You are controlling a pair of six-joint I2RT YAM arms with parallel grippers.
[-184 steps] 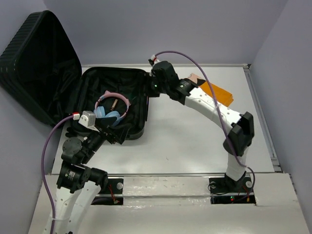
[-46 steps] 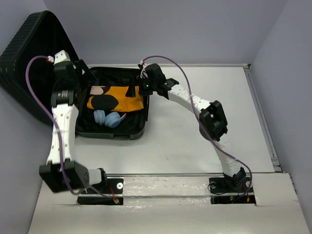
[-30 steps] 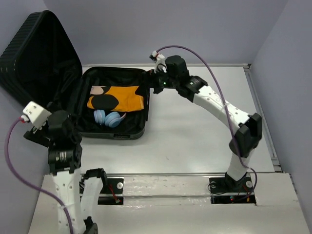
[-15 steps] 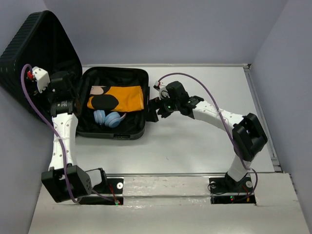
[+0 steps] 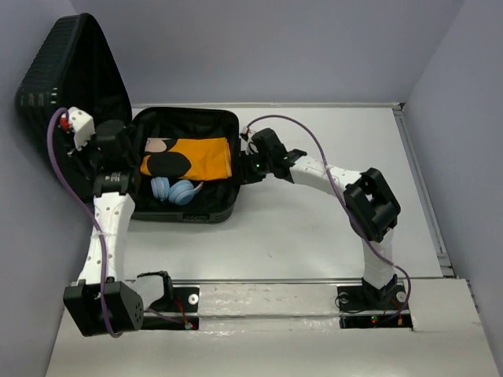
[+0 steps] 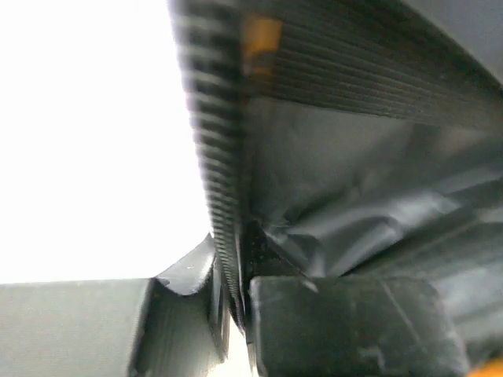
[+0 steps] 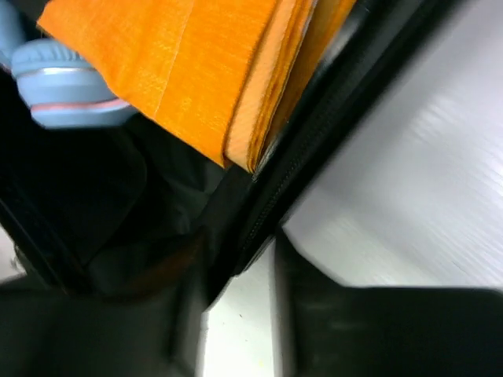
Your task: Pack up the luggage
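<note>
The luggage (image 5: 185, 214) is a big black case with ridged sides, in the upper left of the top view. It is open. Its bottom half lies flat on the worktop (image 5: 314, 228), and its lid (image 5: 59, 71) stands up, tipped back to the left.

This is a robotics lab test cell. A bare white worktop (image 5: 314, 228) is boxed in by plain grey-lilac walls (image 5: 275, 47). A left arm (image 5: 106, 236) and a right arm (image 5: 330, 174), both white, are bolted to a metal rail (image 5: 267, 302) at its near edge.
</note>
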